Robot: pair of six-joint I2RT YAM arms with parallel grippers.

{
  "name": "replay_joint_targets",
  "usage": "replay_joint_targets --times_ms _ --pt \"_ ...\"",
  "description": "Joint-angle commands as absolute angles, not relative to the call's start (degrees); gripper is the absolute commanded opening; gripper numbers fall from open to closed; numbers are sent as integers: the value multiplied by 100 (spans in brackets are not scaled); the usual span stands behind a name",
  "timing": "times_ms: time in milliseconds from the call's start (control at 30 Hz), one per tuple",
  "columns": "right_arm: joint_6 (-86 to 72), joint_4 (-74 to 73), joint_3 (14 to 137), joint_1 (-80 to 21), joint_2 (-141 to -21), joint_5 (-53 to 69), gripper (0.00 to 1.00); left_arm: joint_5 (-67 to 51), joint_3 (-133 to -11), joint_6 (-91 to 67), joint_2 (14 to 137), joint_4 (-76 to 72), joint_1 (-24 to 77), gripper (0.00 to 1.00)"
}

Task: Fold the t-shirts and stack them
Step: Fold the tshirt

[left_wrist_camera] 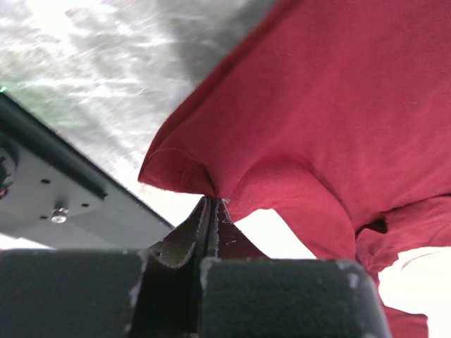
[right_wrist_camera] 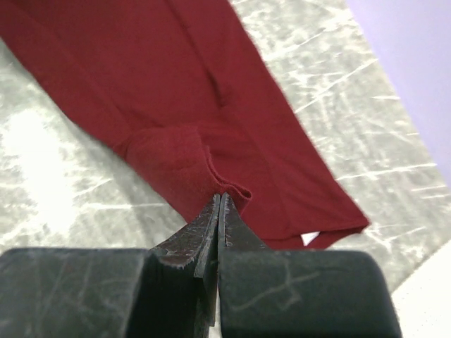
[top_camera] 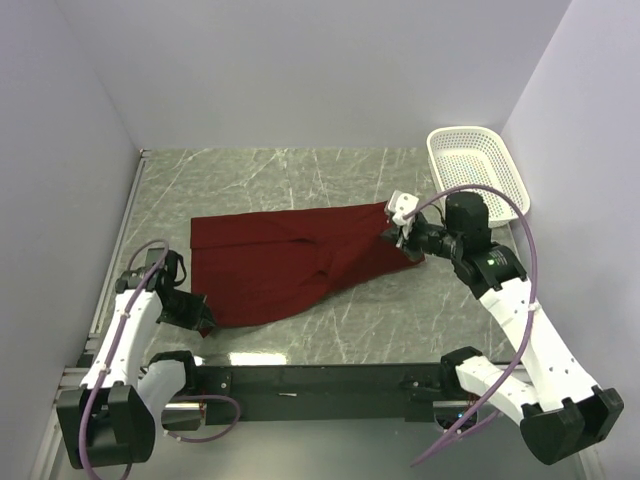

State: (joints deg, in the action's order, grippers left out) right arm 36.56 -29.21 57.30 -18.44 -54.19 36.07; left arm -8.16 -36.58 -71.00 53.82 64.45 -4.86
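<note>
Left side: your left fingers [left_wrist_camera: 209, 211] are clenched on the t-shirt [left_wrist_camera: 317, 105]. The left wrist view shows the tips pressed together with a hem corner pinched between them, and the cloth is drawn to a point at the grip. From above, the left fingers [top_camera: 200, 318] sit at the near-left corner of the garment, close to the left edge of the bench [top_camera: 300, 170].

Right side: your right fingers [right_wrist_camera: 218, 205] are likewise clamped on the t-shirt [right_wrist_camera: 141, 70], gripping a doubled-over edge. A small fold of fabric bunches just ahead of the tips. In the top view they [top_camera: 405, 240] sit at the right end of the garment.

Garment: the maroon t-shirt [top_camera: 290, 265] lies on the bench between the two grips, running from the near left toward the right. Most of it rests flat, with creases running through the middle. The far edge is fairly straight, and the near edge slants up toward the right grip. The corner in the right grip is lifted clear of the surface.

Surroundings: a white perforated basket [top_camera: 478, 165] stands at the far-right corner of the bench against the wall, beyond the right arm and apart from the shirt.
</note>
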Motion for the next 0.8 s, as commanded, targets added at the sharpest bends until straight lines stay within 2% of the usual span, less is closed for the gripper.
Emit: replay_joint_targets --times_ms 0,200,433,767 --pt "3788 -2979 5573 -1811 -5256 3893 0 -808 -3595 -7312 5230 6846 -440 1" --pt "4201 -3164 5423 -1819 -5177 4078 0 -800 -3604 -7576 5036 6917 -431 1" --pt "4043 -2725 5370 -1811 -5133 3920 0 -642 -3718 -7497 5729 6654 -431 0" --pt "3824 -2250 5572 -1811 -5651 3648 0 -396 -4165 -7216 6635 6241 -527 0"
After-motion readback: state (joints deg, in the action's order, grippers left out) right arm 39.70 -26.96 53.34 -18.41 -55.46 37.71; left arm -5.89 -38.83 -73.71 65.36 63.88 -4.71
